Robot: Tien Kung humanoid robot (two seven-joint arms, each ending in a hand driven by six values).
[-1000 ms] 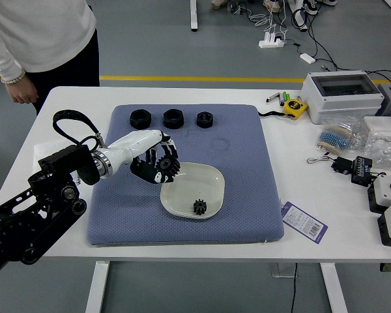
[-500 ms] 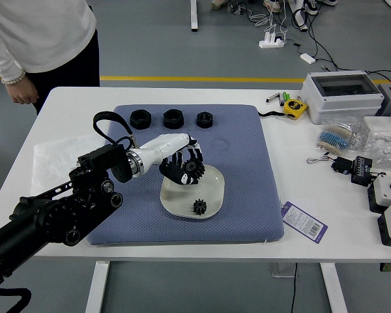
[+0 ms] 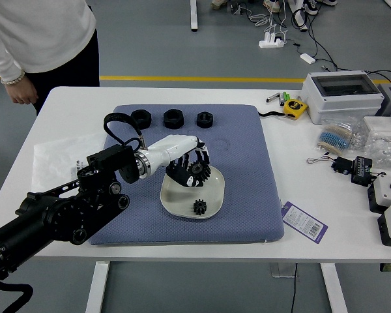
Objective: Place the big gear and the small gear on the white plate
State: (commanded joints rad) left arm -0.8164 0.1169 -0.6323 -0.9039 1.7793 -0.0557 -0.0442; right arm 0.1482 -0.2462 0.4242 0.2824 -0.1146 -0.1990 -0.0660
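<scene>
Gripping the big gear (image 3: 199,171) in the left fingers (image 3: 177,173) over the white plate (image 3: 213,193), near the small gear (image 3: 200,207) lying there.

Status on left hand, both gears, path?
Left hand gripping big gear over white plate. Small gear on plate, toward its near edge. Nothing seen blocking the drop. Right hand out of view.

High head view from the robot's side, facing forward and down over the table (image 3: 313,251)
</scene>
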